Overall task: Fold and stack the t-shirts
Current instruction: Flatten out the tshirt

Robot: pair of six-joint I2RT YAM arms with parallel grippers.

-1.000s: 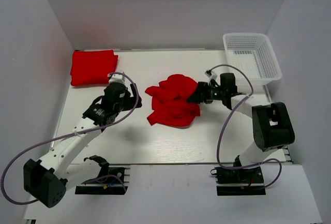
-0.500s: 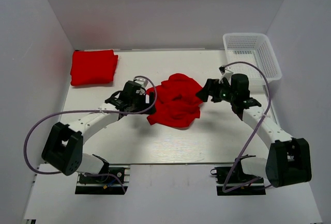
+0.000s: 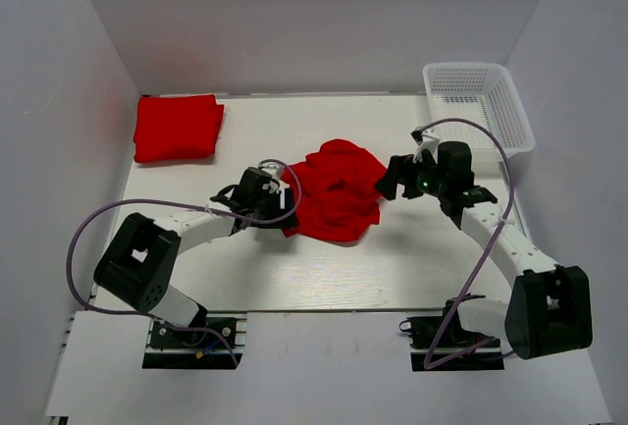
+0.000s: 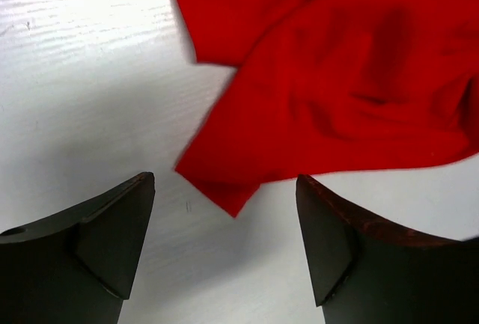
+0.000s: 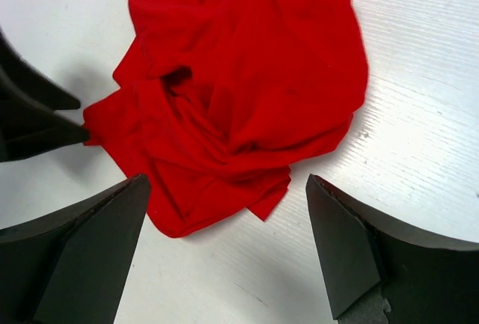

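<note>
Bare white table point(image 3: 324, 268) lies open on the near side of the crumpled t-shirt point(image 3: 334, 194), which sits mid-table. A white mesh basket point(image 3: 478, 106) fills the far right corner and a folded t-shirt point(image 3: 177, 127) the far left. White walls close three sides. The left gripper point(image 4: 224, 180), fingers apart, frames the heap's left corner. The right gripper point(image 5: 226, 182), also spread, hangs beside its right edge. The cloth is bright red and deeply creased.

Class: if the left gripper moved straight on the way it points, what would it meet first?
Probably the near corner of the crumpled shirt, which lies on the table just ahead of the open left gripper. Depth is unclear.
</note>
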